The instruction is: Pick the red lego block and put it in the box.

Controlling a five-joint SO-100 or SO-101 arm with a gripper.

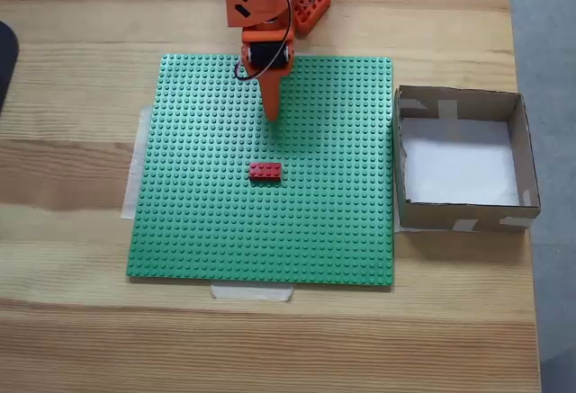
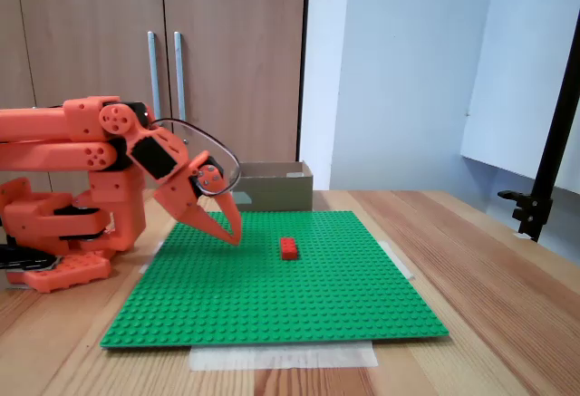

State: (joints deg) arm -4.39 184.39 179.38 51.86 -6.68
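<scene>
the red lego block (image 1: 265, 172) sits mid baseplate (image 1: 198, 231), well apart from the box (image 1: 459, 218). the gripper (image 2: 233, 234) hovers short of it, jaws seemingly closed though the angle is poor. spread them wide, centre over the brick, then descend squarely

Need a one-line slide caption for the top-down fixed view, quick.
Orange gripper poised over green baseplate, short of the red lego block; empty box waits at right.

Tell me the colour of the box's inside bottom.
White. The box shows its pale bottom best in a fixed view from above.
</scene>
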